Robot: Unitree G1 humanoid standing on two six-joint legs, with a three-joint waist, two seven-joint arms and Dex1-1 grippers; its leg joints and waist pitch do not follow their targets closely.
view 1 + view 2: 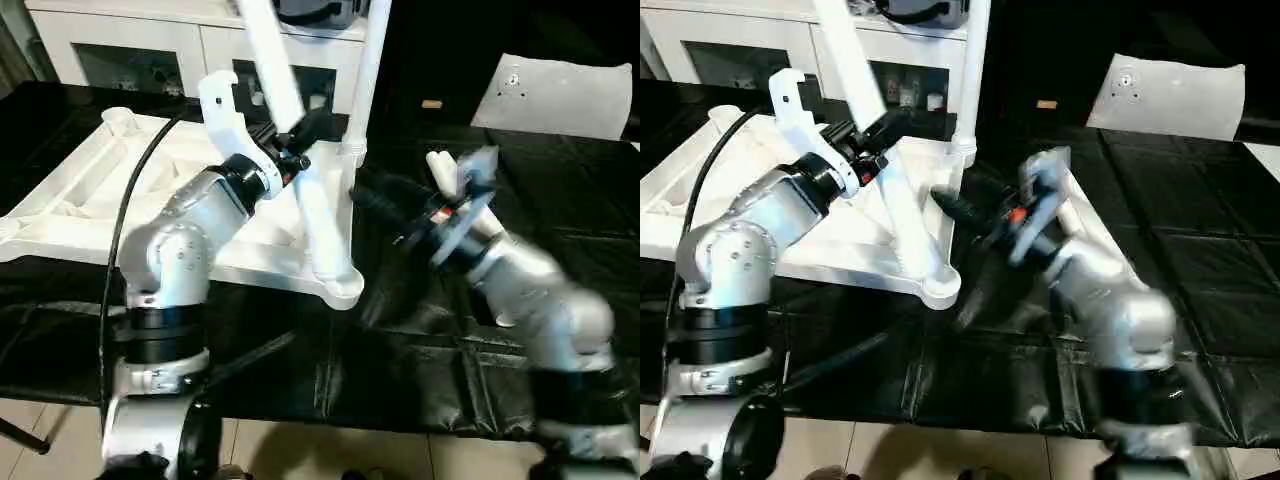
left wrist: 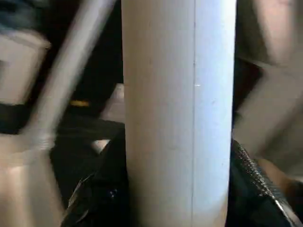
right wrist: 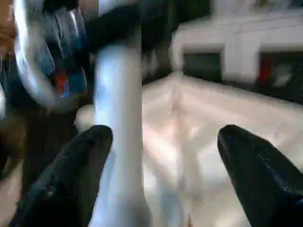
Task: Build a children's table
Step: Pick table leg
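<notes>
Black sheeting (image 1: 560, 250) covers the workbench, white cabinets (image 1: 140, 50) behind it, and my tabletop (image 1: 90, 190) lies upside down on the left half, ribs up. My left gripper (image 1: 300, 135) is clamped round a leg (image 1: 315, 205) that leans over the near corner socket (image 1: 340, 285), foot down in it by the look of things, though I can't tell if it's properly seated. Another leg (image 1: 365, 75) already stands upright in the far corner. My right gripper (image 3: 161, 161) is just beside the leaning leg with its fingers spread wide, nothing in them. My worry: that leg is tilted, so if I push down now it could jam crooked or skid the whole top across the slick sheet. With the right side empty, nothing's bracing the top either.
</notes>
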